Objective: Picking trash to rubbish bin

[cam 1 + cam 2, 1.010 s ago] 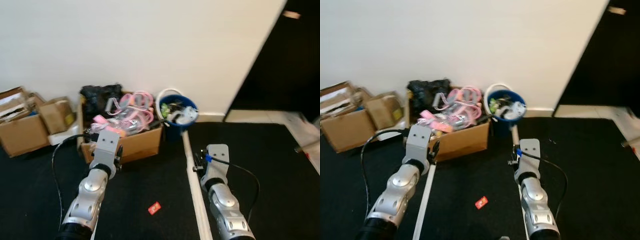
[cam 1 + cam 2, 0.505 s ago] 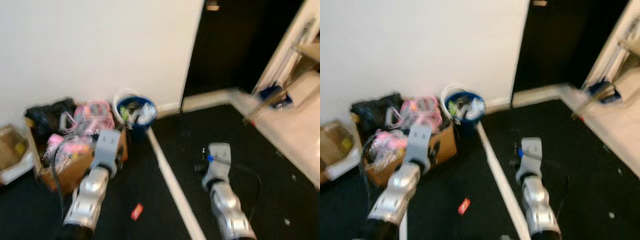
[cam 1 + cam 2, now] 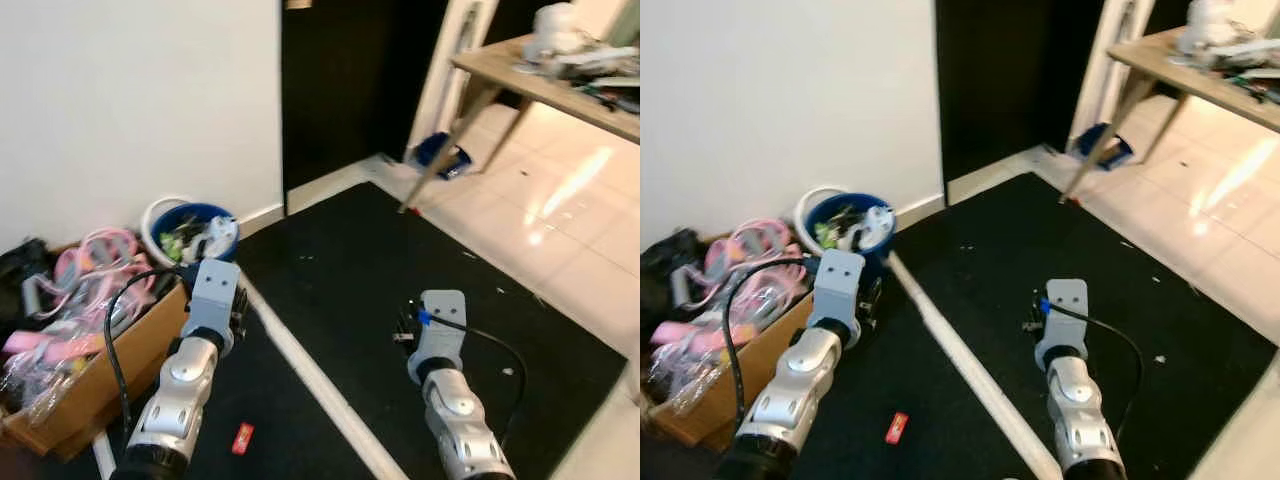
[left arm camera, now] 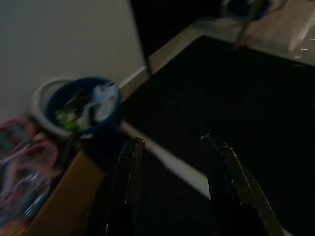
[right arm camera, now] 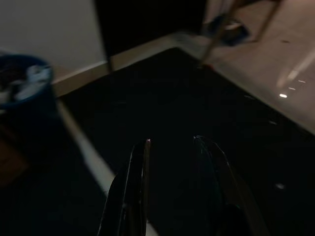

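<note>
Left pincer held out, fingers apart, near blue bin.

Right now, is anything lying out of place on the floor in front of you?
Yes. A small red wrapper lies loose on the black carpet, near the brown cardboard box, not in the blue round bin, already heaped with trash. Small pale specks also dot the carpet.

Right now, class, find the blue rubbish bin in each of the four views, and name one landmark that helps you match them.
Left eye view: blue rubbish bin left of centre, against the white wall.
Right eye view: bin left of centre, by the same wall.
Left wrist view: bin beyond the left gripper.
Right wrist view: bin at the picture's edge, partly cut off.
Shared landmark: the pale floor strip running from the bin.
</note>
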